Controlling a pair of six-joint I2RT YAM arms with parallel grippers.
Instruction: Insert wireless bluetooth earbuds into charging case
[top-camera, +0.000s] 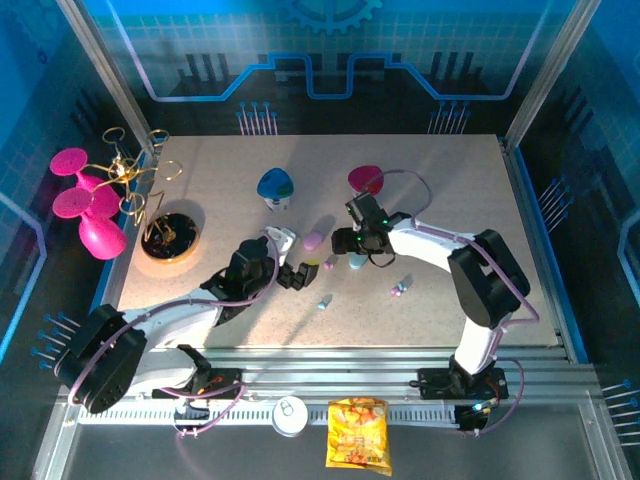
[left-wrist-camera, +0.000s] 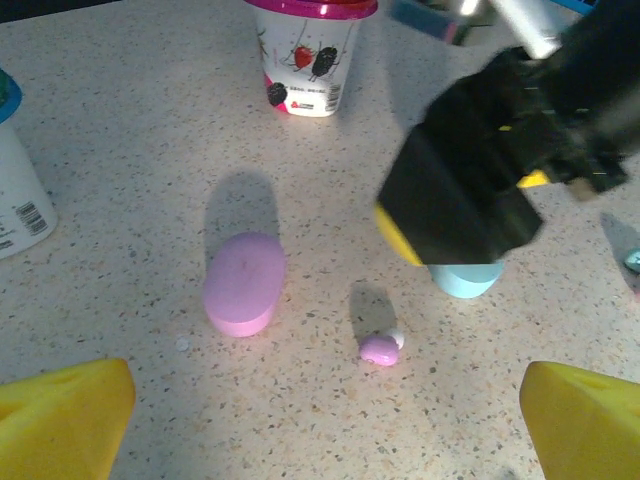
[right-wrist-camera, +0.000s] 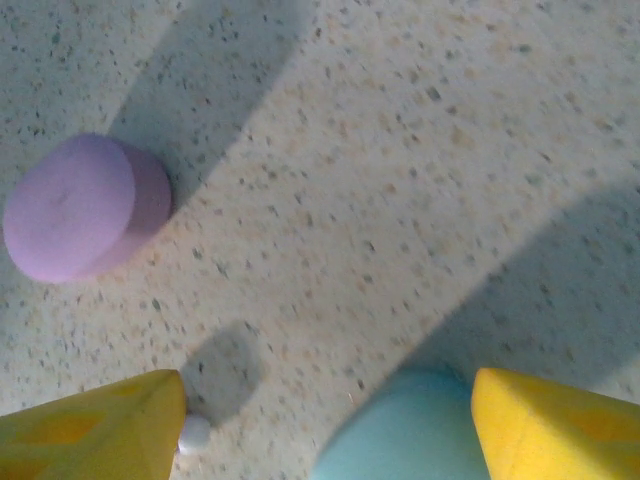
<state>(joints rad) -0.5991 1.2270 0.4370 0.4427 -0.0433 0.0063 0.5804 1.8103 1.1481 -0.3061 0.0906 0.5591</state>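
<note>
The left gripper (top-camera: 293, 272) sits well above the table (top-camera: 450, 190), its yellow fingers (left-wrist-camera: 65, 415) spread as wide as they go with nothing between them but bare surface. Just beyond it rests the lilac case (left-wrist-camera: 245, 282). Nearer the arms' bases, a light blue earbud (top-camera: 324, 301) lies alone. A pink earbud (left-wrist-camera: 381, 349) with a white tip lies on the table between the lilac case and the right gripper (top-camera: 357, 260). That gripper points down over the light blue case (right-wrist-camera: 395, 435), jaws parted and straddling it. The case lies close against one yellow finger (right-wrist-camera: 555, 420) and clear of the other, so it isn't clamped, though I can't be sure whether that nearer pad touches it. Further right lie more buds (top-camera: 400, 290), too small to count.
</note>
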